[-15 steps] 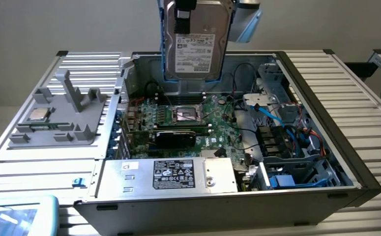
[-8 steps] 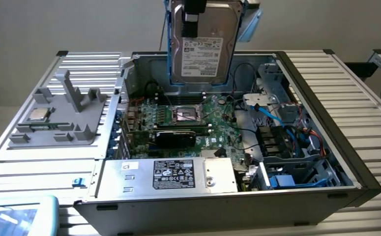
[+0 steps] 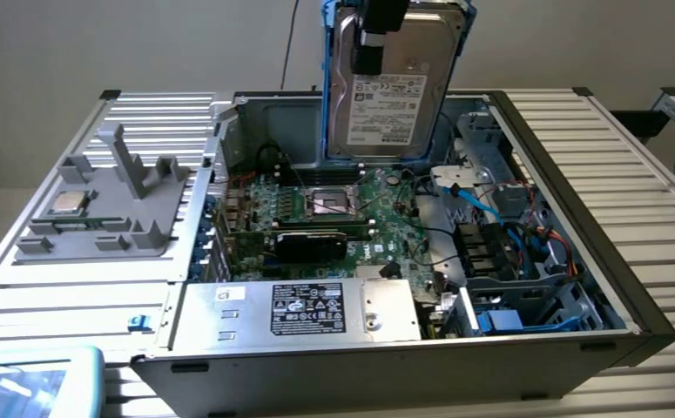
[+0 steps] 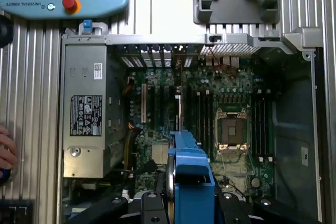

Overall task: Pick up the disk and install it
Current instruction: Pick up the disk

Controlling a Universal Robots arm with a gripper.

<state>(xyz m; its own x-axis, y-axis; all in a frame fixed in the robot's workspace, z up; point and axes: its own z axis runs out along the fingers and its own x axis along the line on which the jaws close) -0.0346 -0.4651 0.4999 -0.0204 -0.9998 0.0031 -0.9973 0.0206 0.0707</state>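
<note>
The disk hangs on edge in the air above the far part of the open computer case, label facing the camera and its blue frame showing along both long sides. The gripper has it from above, the jaws pinching the disk at its top end. In the wrist view the blue frame runs straight out between the two black jaw blocks. Directly below lies the motherboard with its bare processor socket. The drive cage, strung with blue and orange cables, sits at the near end of the case on the exterior view's right.

This looks like the carry stage: lifted, not yet seated anywhere. To do it well, I would judge that the disk should stay plumb and high enough to pass over the case wall and the loose cables (the white connector beside the disk's lower edge looks the likeliest snag). The grip is at one end only, so any sideways swing could lever the frame in the jaws; slow, level travel seems wise. A person's hand rests on the tabletop by the power supply.
</note>
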